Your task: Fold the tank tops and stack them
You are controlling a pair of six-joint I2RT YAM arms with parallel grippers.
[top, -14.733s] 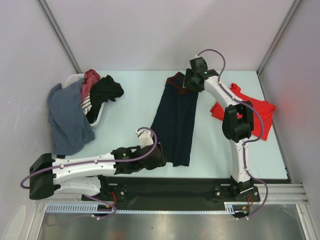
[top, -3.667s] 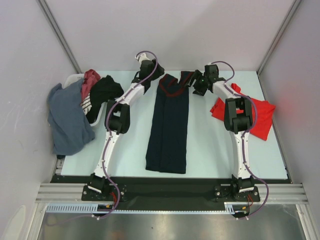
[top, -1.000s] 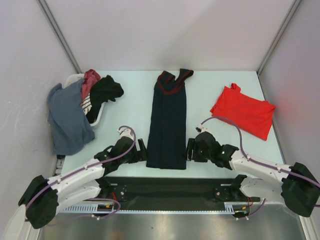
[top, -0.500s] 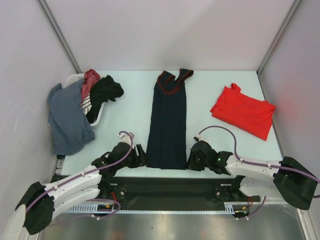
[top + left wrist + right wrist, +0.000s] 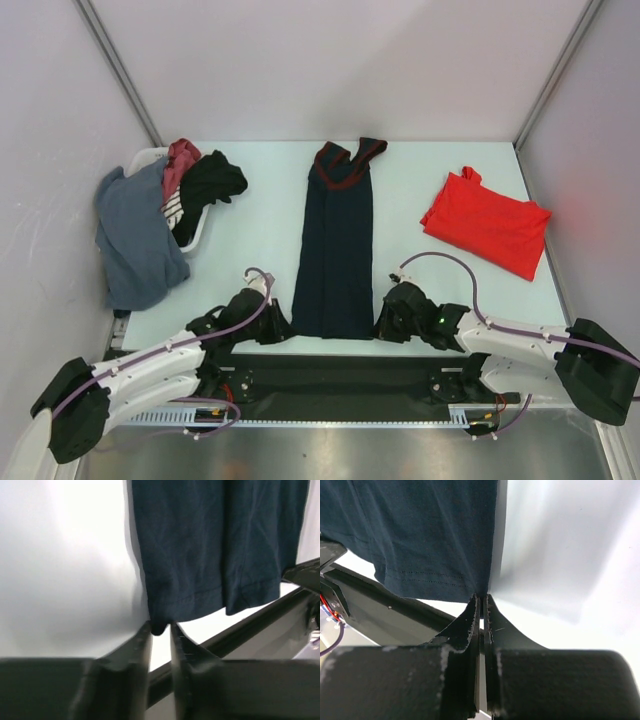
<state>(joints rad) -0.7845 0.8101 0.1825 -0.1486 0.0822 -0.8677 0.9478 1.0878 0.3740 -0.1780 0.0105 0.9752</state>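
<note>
The navy tank top, folded into a long strip with maroon trim at its far end, lies in the table's middle. My left gripper is at its near left hem corner. In the left wrist view that gripper has its jaws drawn close, with the corner of the navy tank top caught between the tips. My right gripper is at the near right corner. In the right wrist view it is shut on the navy tank top's hem. The red tank top lies flat at the right, untouched.
A white basket at the far left holds black and pink clothes, and a grey garment hangs over its side onto the table. The black rail runs along the table's near edge, just on the near side of both grippers.
Both grippers have gone from wide open to closed on the navy top's near corners. The left one slid right up to the hem. The cloth has shifted to the left.
</note>
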